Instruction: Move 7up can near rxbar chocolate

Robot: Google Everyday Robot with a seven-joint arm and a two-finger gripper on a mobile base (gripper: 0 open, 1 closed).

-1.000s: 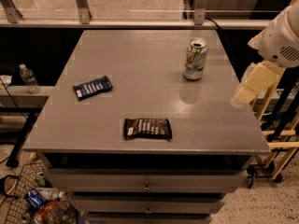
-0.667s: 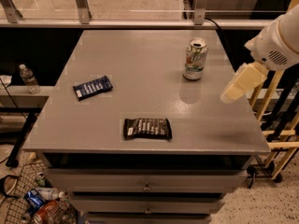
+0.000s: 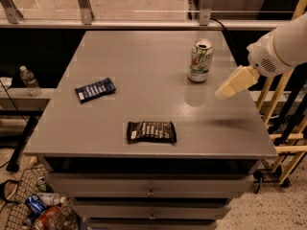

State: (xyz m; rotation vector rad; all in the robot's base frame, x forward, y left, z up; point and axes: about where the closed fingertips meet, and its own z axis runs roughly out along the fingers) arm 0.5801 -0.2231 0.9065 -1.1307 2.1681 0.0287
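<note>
Grey table [image 3: 144,56] holds 7up can [image 3: 200,61], rxbar chocolate [image 3: 151,132]; gripper [image 3: 232,83] beside can, state unclear.

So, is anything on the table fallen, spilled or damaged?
Nothing stands out. The 7up can stands upright at the back right, the rxbar chocolate and the blue bar lie flat, and the gripper hangs near the right edge, apart from the can.
</note>
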